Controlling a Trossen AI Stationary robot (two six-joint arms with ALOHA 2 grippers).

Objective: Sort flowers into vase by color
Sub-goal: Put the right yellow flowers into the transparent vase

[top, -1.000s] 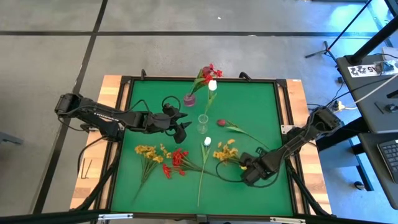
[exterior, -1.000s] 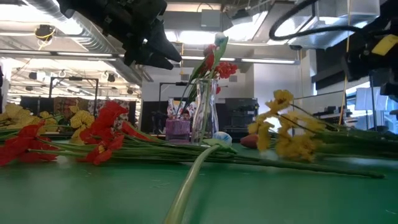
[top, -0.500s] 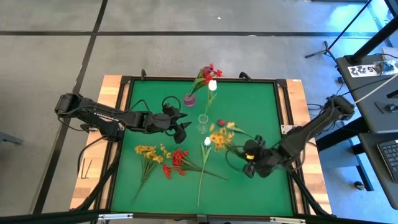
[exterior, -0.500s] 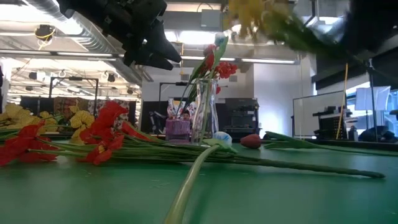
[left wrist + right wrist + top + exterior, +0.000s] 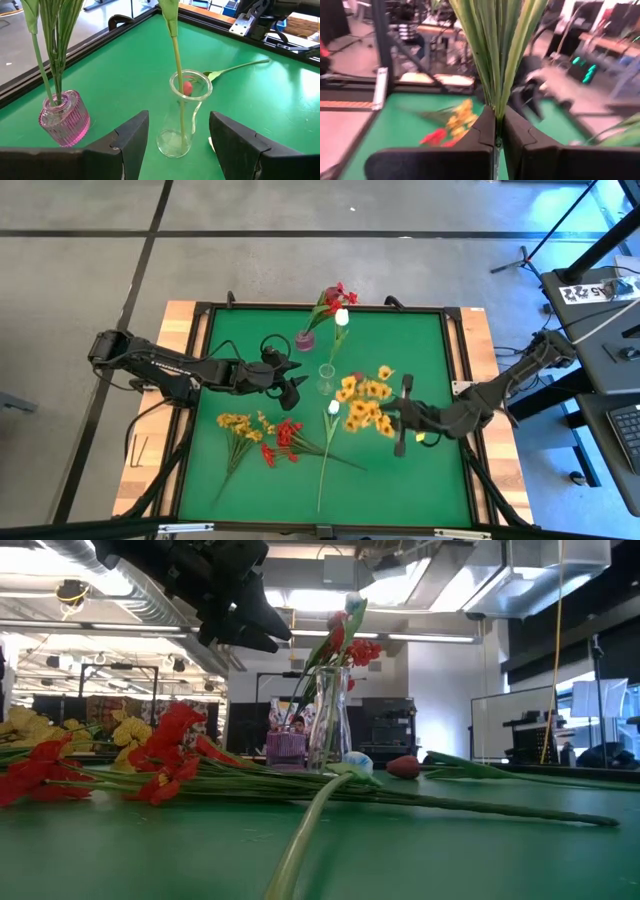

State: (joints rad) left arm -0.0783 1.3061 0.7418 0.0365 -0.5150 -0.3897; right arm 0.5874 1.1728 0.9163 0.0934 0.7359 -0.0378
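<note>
My right gripper [image 5: 397,416] is shut on a yellow blossom spray [image 5: 364,400], held above the table's middle right, next to the clear vase [image 5: 326,377]. That vase holds a white tulip [image 5: 342,317]. The pink vase [image 5: 305,340] holds red flowers [image 5: 338,295]. My left gripper [image 5: 177,137] is open and hovers just short of the clear vase [image 5: 184,115], fingers either side, touching nothing. Lying flat on the table are a yellow spray [image 5: 238,425], a red spray [image 5: 285,438], a white tulip [image 5: 333,407] and a dark pink bud [image 5: 403,766]. My right gripper pinches the yellow spray's bunched green stems [image 5: 496,107] between its two fingers [image 5: 486,131]. The stems run on past the fingertips. The spray is lifted clear of the table, and its blossoms [image 5: 364,400] point toward the table's left.
The table has a raised dark frame [image 5: 455,360] around the green mat. The near right part of the mat [image 5: 420,480] is bare. The two vases stand close together near the far middle. Shelves and equipment fill the room behind.
My right gripper has risen from the near right of the mat and moved toward the far edge and the clear vase, turning as it went. The yellow spray has come off the table with it, lifted clear and out of the low view.
</note>
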